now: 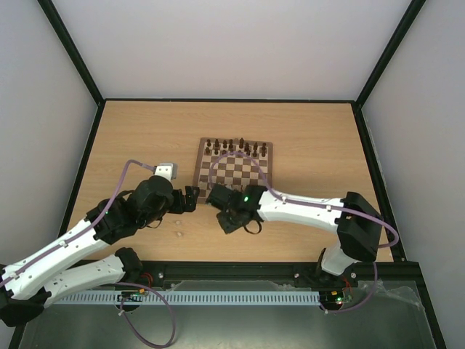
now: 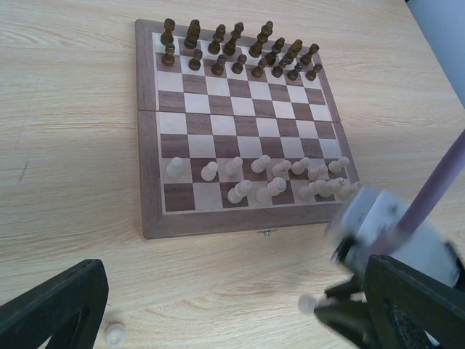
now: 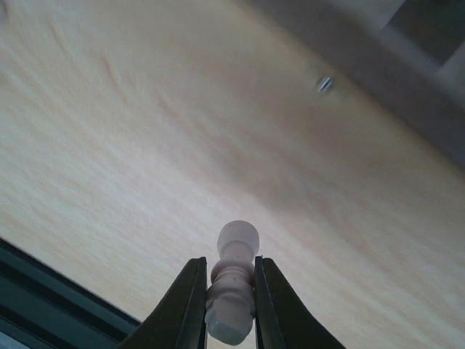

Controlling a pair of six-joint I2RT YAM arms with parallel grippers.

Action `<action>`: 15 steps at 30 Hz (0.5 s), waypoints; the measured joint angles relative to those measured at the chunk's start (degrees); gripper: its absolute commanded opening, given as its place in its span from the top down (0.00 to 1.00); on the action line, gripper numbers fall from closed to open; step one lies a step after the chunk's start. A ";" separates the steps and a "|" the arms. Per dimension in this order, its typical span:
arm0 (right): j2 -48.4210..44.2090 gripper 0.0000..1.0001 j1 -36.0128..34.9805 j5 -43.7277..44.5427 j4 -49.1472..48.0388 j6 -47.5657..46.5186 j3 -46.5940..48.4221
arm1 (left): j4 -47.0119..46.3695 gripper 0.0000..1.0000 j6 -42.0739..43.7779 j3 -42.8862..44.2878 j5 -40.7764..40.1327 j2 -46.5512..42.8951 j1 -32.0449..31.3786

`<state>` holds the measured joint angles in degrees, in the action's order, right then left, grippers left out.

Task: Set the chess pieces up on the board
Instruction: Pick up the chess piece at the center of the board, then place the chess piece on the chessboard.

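The board (image 1: pixel 234 171) lies mid-table; in the left wrist view (image 2: pixel 218 224) several pale chess pieces (image 2: pixel 260 164) stand on its two near rows. My right gripper (image 1: pixel 216 198) hovers just off the board's near edge, shut on a pale chess piece (image 3: pixel 234 280) held between its fingers above the tabletop; it shows blurred in the left wrist view (image 2: pixel 320 305). The board's brown border (image 3: pixel 407 91) is beyond it. My left gripper (image 1: pixel 190 196) is wide open and empty (image 2: pixel 232 320), left of the right gripper. Two loose pale pieces (image 1: pixel 177 227) lie on the table.
Dark brown pieces (image 2: pixel 232 51) fill the board's two far rows. One loose pale piece (image 2: pixel 115 333) sits beside my left finger (image 2: pixel 58 309). A purple cable (image 2: pixel 436 189) crosses the right of that view. Black frame rails border the table.
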<state>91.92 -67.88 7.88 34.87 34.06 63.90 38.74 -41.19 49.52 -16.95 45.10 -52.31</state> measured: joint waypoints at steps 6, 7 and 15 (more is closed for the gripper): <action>-1.46 0.93 10.03 0.92 1.55 -4.04 6.32 | -0.02 0.01 0.00 0.00 0.00 0.39 0.00; -1.40 0.93 11.43 0.94 1.62 -4.68 6.97 | -0.02 0.01 0.00 0.00 0.00 0.50 0.00; 3.26 0.93 17.16 0.09 2.40 -8.94 11.08 | -0.02 0.01 0.00 0.00 0.00 0.90 0.00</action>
<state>95.18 -50.72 7.97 37.28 25.12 74.98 38.72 -41.19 49.52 -16.95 46.00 -52.31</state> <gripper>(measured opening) 0.130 0.991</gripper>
